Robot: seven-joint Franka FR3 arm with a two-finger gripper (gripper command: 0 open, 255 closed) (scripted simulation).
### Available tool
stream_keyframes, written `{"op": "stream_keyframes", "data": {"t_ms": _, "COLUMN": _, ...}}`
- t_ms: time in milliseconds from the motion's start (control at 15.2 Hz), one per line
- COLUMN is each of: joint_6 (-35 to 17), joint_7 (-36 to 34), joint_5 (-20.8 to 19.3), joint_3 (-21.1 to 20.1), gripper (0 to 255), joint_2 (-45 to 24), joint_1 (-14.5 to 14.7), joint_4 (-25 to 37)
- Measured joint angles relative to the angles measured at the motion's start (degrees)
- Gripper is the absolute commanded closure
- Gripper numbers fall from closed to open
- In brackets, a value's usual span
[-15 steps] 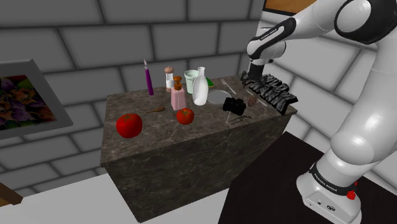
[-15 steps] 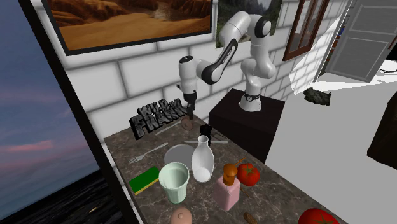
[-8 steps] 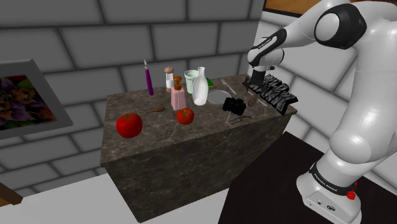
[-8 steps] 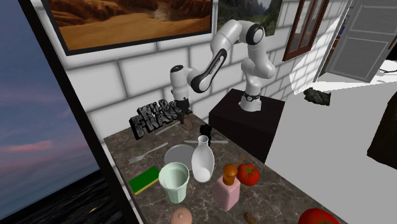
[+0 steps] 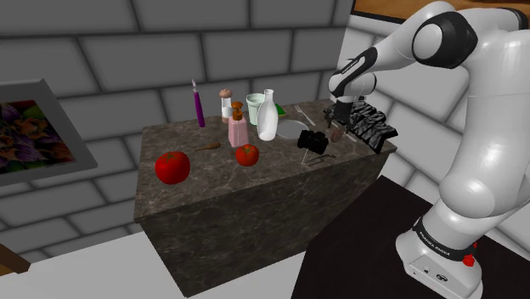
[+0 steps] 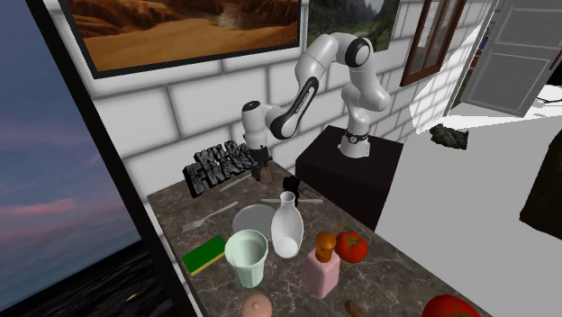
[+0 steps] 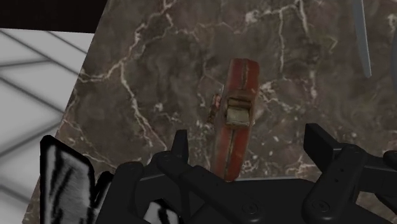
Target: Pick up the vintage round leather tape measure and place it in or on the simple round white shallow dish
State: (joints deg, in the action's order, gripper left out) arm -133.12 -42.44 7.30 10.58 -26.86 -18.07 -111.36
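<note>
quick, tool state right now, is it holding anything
tool: open, standing either side of the tape measure, not clasping it, holding nothing

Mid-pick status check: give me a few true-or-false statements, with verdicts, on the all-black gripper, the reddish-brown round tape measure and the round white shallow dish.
1. The all-black gripper is open, its fingers either side of the reddish-brown round tape measure. True.
2. The tape measure lies in the round white shallow dish. False: it is on the dark marbled counter, apart from the dish.
3. The tape measure stands on its edge. True.
4. The tall white bottle lies toppled. False: it stands upright beside the dish.
</note>
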Motion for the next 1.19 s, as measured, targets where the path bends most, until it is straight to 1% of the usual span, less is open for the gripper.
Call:
{"op": "stream_keyframes", "data": {"t_ms": 330, "joint_6": -0.15, "joint_7": 0.0, "joint_5": 0.03, "joint_3": -0.02, "gripper": 0, "joint_2": -0.11, "joint_1": 0.0, "joint_4": -0.01}}
{"op": "stream_keyframes", "data": {"t_ms": 396, "joint_6": -0.15, "joint_7": 0.0, "joint_5": 0.03, "joint_3": -0.02, "gripper": 255, "joint_2": -0.11, "joint_1": 0.0, "joint_4": -0.01}}
{"op": "stream_keyframes", "data": {"t_ms": 1056, "joint_6": -0.19, "joint_7": 0.01, "joint_5": 0.05, "joint_3": -0.04, "gripper": 255, "joint_2": -0.1, "joint_1": 0.0, "joint_4": 0.01}}
{"op": "stream_keyframes", "data": {"t_ms": 1188, "joint_6": 0.53, "joint_7": -0.08, "joint_5": -0.15, "joint_3": 0.09, "gripper": 255, "joint_2": 0.58, "joint_1": 0.06, "joint_4": -0.01}}
